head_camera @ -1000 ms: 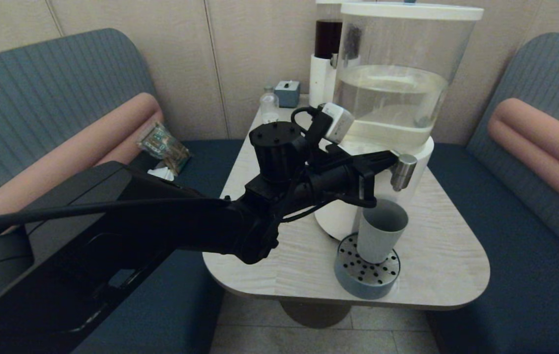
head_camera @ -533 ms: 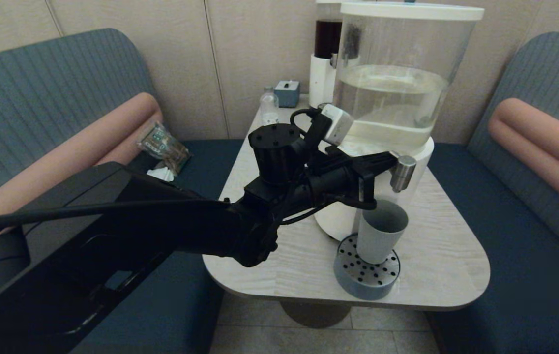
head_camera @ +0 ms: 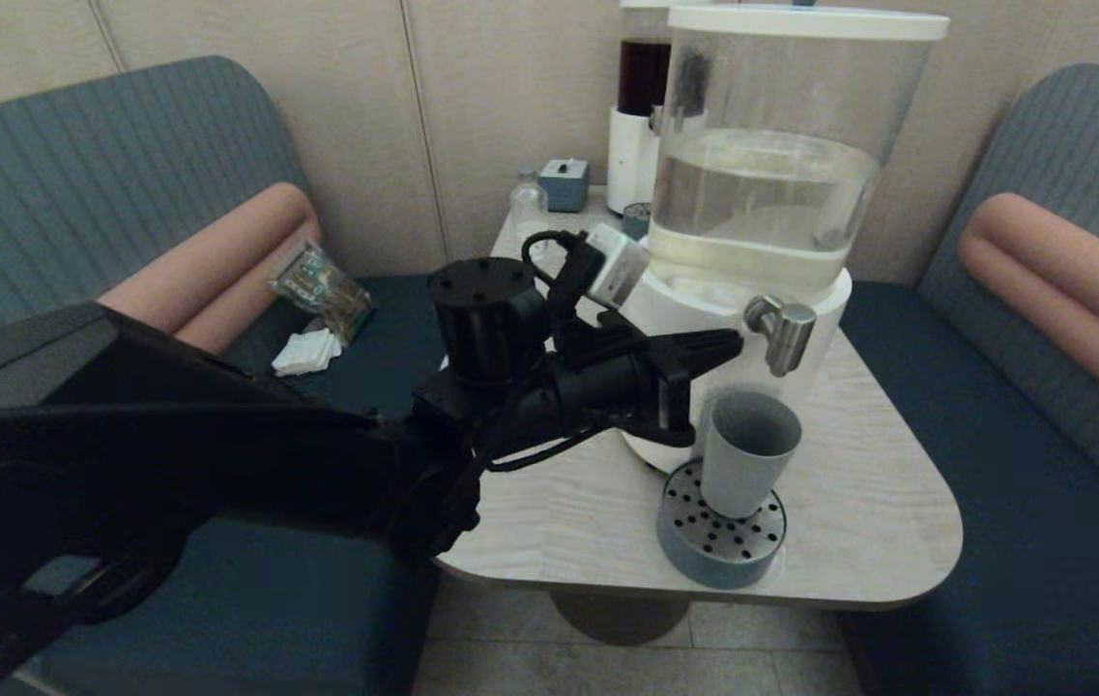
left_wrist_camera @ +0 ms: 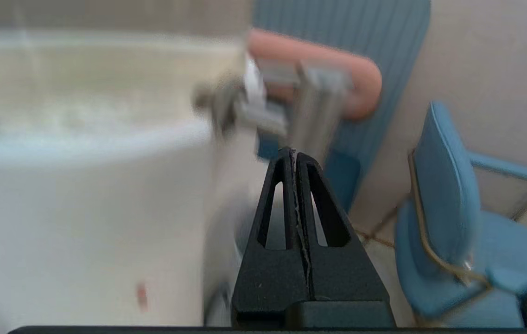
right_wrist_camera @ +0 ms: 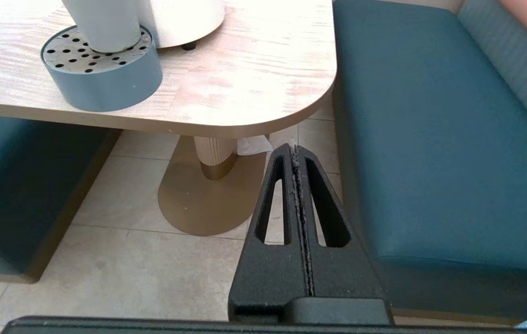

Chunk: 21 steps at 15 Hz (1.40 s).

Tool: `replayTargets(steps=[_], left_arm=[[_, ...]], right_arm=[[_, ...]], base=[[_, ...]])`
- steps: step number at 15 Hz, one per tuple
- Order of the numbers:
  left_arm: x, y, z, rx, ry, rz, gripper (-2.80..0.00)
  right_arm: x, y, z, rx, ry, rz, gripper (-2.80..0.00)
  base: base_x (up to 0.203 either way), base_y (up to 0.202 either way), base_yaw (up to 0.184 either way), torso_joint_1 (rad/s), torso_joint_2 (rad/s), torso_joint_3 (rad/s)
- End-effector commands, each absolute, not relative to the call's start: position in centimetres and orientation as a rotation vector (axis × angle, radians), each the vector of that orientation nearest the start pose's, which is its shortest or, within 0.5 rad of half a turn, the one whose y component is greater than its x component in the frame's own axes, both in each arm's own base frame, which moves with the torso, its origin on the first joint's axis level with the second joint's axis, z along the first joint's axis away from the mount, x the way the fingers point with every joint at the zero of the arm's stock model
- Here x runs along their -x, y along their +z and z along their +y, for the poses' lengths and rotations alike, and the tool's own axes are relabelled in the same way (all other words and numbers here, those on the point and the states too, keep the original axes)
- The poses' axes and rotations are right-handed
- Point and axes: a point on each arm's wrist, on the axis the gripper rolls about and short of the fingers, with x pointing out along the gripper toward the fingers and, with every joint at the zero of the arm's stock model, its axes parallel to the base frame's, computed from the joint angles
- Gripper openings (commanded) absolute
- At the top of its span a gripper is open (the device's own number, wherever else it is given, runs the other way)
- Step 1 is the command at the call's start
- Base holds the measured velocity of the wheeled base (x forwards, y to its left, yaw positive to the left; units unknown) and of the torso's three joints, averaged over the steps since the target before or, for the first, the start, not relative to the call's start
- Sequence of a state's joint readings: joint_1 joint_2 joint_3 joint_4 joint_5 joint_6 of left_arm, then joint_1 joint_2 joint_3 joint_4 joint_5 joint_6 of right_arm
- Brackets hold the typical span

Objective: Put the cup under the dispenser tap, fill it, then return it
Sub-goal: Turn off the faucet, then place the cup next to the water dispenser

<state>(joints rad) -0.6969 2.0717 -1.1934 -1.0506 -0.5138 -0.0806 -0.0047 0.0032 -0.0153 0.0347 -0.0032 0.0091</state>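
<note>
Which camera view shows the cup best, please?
The head view: the cup stands upright on the round tray, its open mouth below the tap. The right wrist view shows only its lower part; the left wrist view shows only a blurred part.
</note>
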Motion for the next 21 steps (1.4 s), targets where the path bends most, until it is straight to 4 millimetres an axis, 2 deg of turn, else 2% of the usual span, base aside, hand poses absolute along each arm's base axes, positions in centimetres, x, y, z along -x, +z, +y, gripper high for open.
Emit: replayTargets(steps=[1,5,8,9,14,21], left_arm=[[-29.4,19.6,-25.6,0.086,-1.205,-0.121,-2.80],[-27.0,15.7,-22.8,0.081,-1.186,-0.062,-2.80],[-26.1,14.1,-21.7,0.082,-1.177,-0.095,-2.80],[-26.0,13.7,-21.6,0.077,-1.176,-0.091,0.00],[-26.3,11.1,-22.2,-0.004,-1.178,-0.120,0.00],[-27.6,10.4,-23.4,-0.026,-1.182,-0.145,0.00]], right_arm=[[2.4,7.6,0.0,-0.009,-0.008,0.025,-2.80],[2.4,7.6,0.0,-0.009,-0.008,0.025,-2.80],[2.4,7.6,0.0,-0.009,-0.008,0.025,-2.80],[2.4,7.6,0.0,-0.009,-0.008,0.025,-2.80],[2.4,7.6,0.0,-0.009,-0.009,0.025,-2.80],[2.4,7.6,0.0,-0.009,-0.008,0.025,-2.80]], base=[[0.000,0.000,0.000,0.000,0.00,0.000],[0.000,0.000,0.000,0.000,0.00,0.000],[0.000,0.000,0.000,0.000,0.00,0.000],[0.000,0.000,0.000,0.000,0.00,0.000],[0.000,0.000,0.000,0.000,0.00,0.000],[0.000,0.000,0.000,0.000,0.00,0.000]])
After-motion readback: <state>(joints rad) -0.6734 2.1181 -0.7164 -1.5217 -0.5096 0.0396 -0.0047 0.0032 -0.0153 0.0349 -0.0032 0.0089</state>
